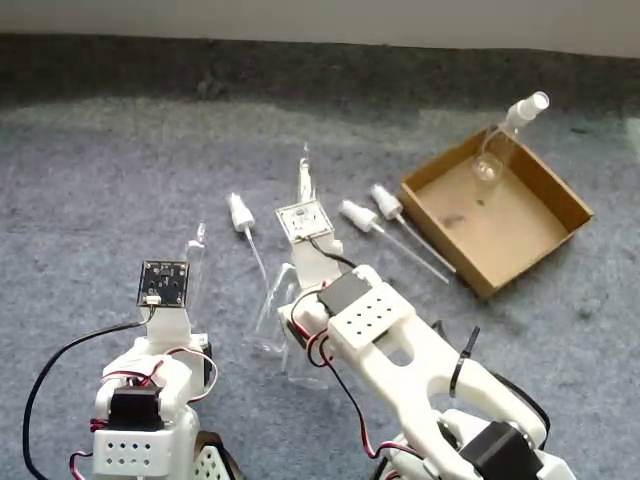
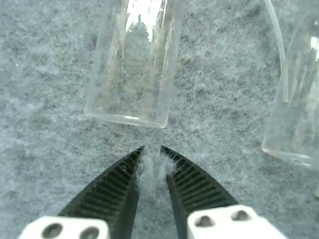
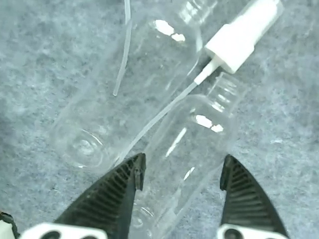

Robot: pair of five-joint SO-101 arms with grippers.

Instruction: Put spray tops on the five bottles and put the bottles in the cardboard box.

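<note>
Bottle inside spread right tool, base cut off, perhaps untouched; left tool barely spread, facing second bottle.

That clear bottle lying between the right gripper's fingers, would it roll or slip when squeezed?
The bottle looks empty and thin-walled, so probably light. Its round, glossy side may slip or roll, though the carpet likely damps rolling.
</note>
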